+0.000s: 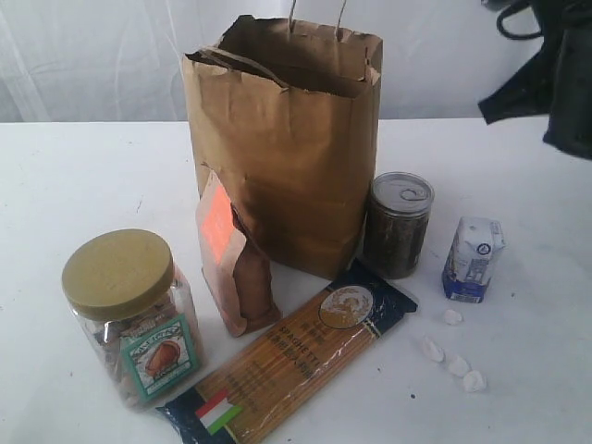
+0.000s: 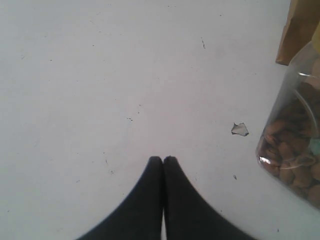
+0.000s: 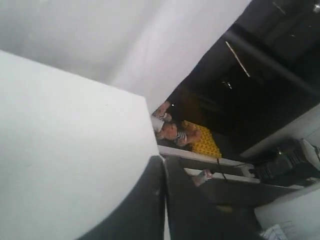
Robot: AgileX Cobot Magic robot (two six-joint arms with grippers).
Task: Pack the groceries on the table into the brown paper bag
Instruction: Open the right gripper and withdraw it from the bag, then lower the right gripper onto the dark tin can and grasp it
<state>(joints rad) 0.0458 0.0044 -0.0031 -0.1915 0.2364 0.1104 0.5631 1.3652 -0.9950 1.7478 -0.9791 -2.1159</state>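
Spaghetti pack [image 1: 287, 370] on speckled white tabletop [image 1: 83, 185]

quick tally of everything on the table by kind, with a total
brown paper bag: 1
gold-lidded jar: 1
brown pouch: 1
dark tin: 1
white-blue carton: 1
spaghetti pack: 1
small white lumps: 4
total: 10

Creased matt brown paper bag [image 1: 287, 139] – glossy metal-topped dark tin [image 1: 399, 225].
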